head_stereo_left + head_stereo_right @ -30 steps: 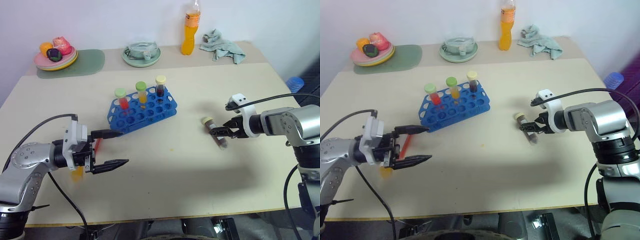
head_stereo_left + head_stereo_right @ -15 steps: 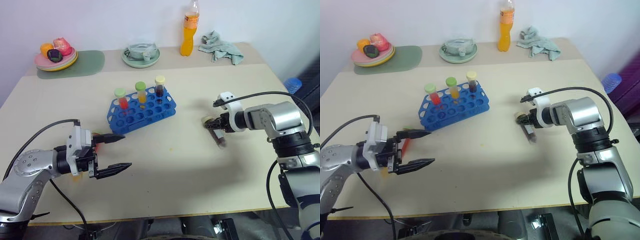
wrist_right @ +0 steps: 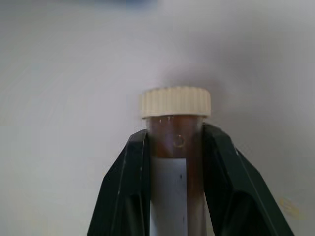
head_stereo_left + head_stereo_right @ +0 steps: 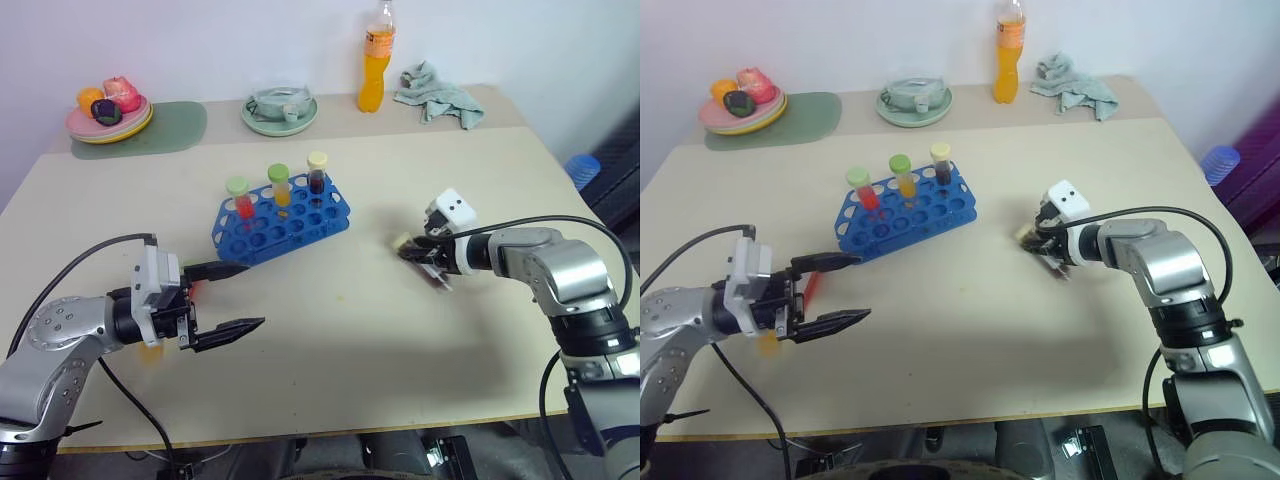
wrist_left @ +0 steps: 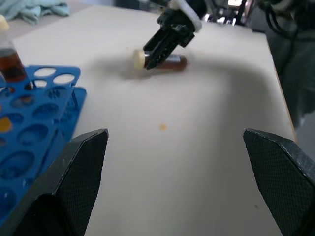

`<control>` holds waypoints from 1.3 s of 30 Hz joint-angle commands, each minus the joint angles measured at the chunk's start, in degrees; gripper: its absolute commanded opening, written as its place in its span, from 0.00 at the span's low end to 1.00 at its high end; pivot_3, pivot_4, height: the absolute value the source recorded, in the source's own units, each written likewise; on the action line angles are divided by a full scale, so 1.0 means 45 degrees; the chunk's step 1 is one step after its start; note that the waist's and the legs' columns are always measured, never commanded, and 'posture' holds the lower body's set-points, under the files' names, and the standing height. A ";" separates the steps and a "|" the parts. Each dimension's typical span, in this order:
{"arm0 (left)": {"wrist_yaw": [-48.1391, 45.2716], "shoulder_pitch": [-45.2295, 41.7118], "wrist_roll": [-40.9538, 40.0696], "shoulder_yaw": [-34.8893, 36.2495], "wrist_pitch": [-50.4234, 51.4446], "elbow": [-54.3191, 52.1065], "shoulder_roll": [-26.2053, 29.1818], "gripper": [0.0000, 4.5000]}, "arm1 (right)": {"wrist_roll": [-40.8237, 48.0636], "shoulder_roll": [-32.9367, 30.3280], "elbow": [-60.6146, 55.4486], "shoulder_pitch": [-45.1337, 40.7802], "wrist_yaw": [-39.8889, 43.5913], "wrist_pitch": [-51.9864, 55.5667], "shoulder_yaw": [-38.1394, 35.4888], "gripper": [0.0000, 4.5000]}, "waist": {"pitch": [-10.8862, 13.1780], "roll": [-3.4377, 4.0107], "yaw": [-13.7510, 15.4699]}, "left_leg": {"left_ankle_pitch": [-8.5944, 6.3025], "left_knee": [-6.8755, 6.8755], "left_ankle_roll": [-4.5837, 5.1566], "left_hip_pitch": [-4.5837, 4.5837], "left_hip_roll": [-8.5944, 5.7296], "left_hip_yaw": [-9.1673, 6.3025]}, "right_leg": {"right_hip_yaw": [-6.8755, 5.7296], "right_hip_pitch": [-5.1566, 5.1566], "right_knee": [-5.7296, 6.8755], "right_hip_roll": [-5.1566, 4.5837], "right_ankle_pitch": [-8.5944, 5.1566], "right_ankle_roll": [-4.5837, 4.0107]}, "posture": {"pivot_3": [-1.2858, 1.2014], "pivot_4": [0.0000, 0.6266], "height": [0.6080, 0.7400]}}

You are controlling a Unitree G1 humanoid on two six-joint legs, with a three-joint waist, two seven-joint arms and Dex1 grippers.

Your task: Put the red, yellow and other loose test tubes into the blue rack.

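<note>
One brown tube point(image 3: 174, 162) with a cream ribbed cap and a white label sits clamped between our right gripper's point(image 4: 428, 256) black fingers point(image 3: 125, 191), which press on its body just below the cap. From the head views it lies low over the table point(image 4: 400, 340), right of the middle, cap end pointing left toward the rack; we cannot tell whether it touches the tabletop. Our right forearm reaches in from the right edge, bent at the elbow, with the wrist angled down and to the left.

Three more tubes stand upright in the far row of the blue rack point(image 4: 280, 226): a red tube point(image 4: 240, 198) with a green cap at the left, a yellow tube point(image 4: 280, 186) with a green cap in the middle, and a dark tube point(image 4: 317, 172) with a cream cap at the right. The rack sits left of the table's middle, turned at a slant, its other holes unfilled.

Our left gripper point(image 4: 225, 298) hovers near the left front of the table, just nearer than the rack, pointing roughly level and to the right, its two fingers spread wide apart with nothing between them. The left arm comes in from the near left corner.

Along the far edge we see a plate of fruit point(image 4: 110, 110), a pale green dish point(image 4: 280, 110), an orange bottle point(image 4: 374, 62) and a crumpled cloth point(image 4: 436, 92).
</note>
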 commanded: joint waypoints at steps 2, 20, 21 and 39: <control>0.0514 -0.0356 -0.0156 0.0246 -0.0347 0.0551 -0.0735 1.00 | 0.1612 0.0964 -0.2122 0.0204 0.0833 -0.2127 -0.1599 0.19 | 0.0010 0.0017 0.0039 | 0.0001 -0.0004 -0.0002 0.0000 0.0004 0.0001 | -0.0001 -0.0007 0.0008 0.0002 0.0003 0.0005 | 0.52 0.24 1.00; 0.3989 -0.1498 0.0450 0.1861 -0.2067 0.1406 -0.3113 1.00 | -0.1343 0.7643 0.6777 -0.2244 -0.0443 -1.5265 -0.1323 0.19 | 0.0002 -0.0003 0.0001 | 0.0033 -0.0015 -0.0066 0.0068 -0.0002 0.0001 | 0.0004 0.0012 0.0075 0.0047 0.0027 -0.0007 | 0.52 0.24 1.00; 0.4198 -0.1400 0.0467 0.1943 -0.2161 0.1303 -0.3234 1.00 | -0.1412 0.7827 0.7365 -0.2419 -0.0515 -1.5748 -0.1396 0.19 | 0.0002 -0.0004 -0.0005 | 0.0031 -0.0019 -0.0063 0.0074 -0.0002 0.0001 | 0.0007 0.0011 0.0087 0.0050 0.0027 -0.0008 | 0.52 0.24 1.00; 0.6323 0.0282 0.1100 0.3003 -0.3500 0.0226 -0.3938 1.00 | -0.1819 0.9076 1.3479 -0.4457 -0.0277 -1.9444 -0.1970 0.19 | 0.0006 0.0005 -0.0028 | 0.0034 -0.0033 -0.0087 0.0117 0.0002 0.0001 | 0.0039 -0.0008 0.0156 0.0078 0.0018 -0.0023 | 0.52 0.24 1.00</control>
